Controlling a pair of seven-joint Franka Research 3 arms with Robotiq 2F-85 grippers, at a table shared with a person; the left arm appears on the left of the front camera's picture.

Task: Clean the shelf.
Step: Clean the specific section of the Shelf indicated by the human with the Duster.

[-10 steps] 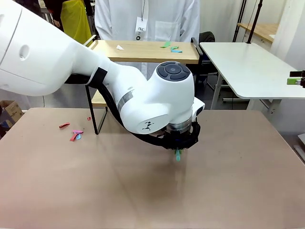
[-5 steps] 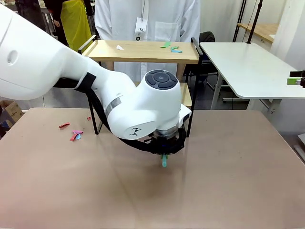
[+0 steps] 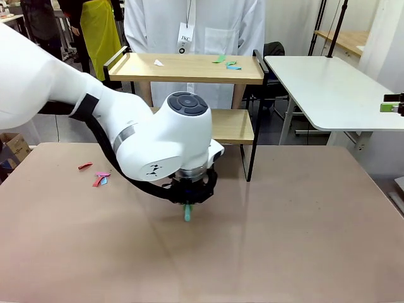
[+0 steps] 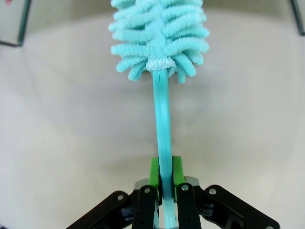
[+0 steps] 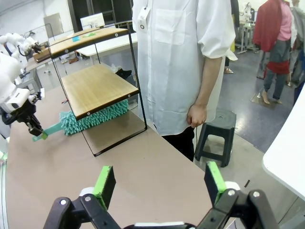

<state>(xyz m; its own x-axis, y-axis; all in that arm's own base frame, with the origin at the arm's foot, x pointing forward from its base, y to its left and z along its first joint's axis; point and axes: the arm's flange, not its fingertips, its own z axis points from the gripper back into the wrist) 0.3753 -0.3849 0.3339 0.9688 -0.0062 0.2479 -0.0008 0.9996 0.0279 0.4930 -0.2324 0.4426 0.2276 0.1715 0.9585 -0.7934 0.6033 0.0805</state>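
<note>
The shelf (image 3: 189,68) stands at the table's far side, two wood boards in a black frame. Several paper scraps (image 3: 226,62) lie on its top board. My left gripper (image 3: 187,209) hangs low over the table in front of the shelf, shut on the thin handle (image 4: 162,124) of a teal duster (image 4: 159,33). In the right wrist view the duster's fluffy head (image 5: 93,120) stretches low along the edge of the lower board (image 5: 97,86). My right gripper (image 5: 159,183) is open and holds nothing, well off to the side.
A person in a white coat (image 3: 192,25) stands right behind the shelf. Red, pink and blue scraps (image 3: 96,175) lie on the table at the left. A white table (image 3: 328,88) stands at the back right.
My left arm has swept to picture left across the table with the duster in its grip. The shelf's lower board and right legs have come into view behind it.
</note>
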